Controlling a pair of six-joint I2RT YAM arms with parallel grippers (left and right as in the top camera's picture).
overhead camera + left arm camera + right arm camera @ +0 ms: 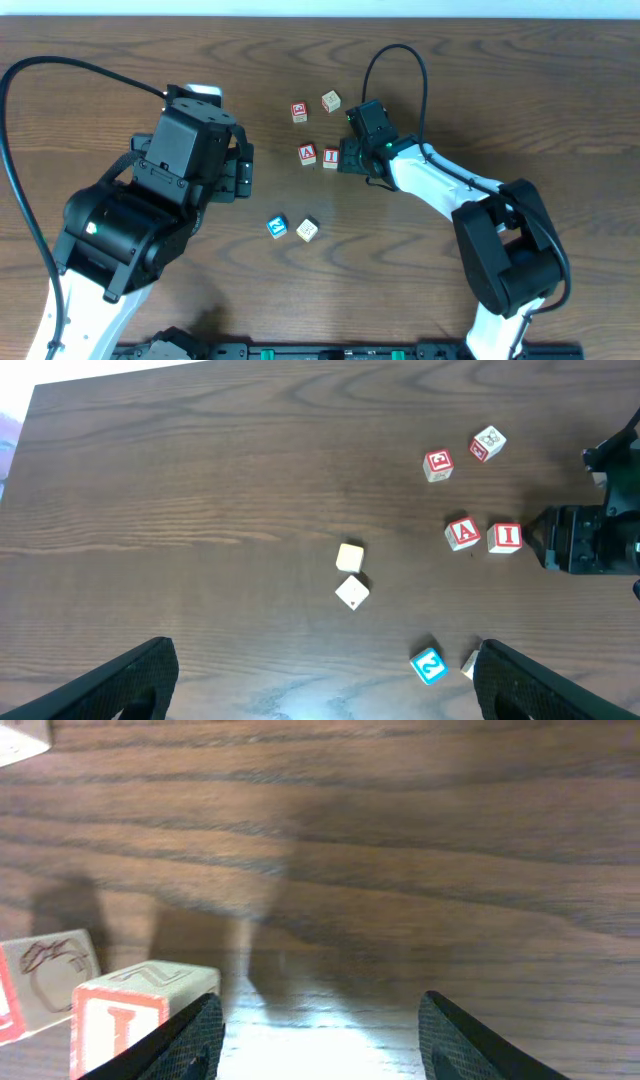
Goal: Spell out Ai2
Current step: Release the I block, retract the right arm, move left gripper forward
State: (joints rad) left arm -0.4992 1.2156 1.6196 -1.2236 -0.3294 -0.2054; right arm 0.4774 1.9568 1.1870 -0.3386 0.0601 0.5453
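I block (125,1020) cut by bottom edge; pale block (468,664) partly hidden.

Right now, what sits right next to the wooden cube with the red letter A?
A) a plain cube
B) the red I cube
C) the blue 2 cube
B: the red-lettered wooden I cube lies just beside the red-lettered wooden A cube; the blue 2 cube lies apart.

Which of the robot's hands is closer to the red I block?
Right. The right hand sits open just beside the I block, on the side away from the A block. The left hand is well off, beyond the A block.
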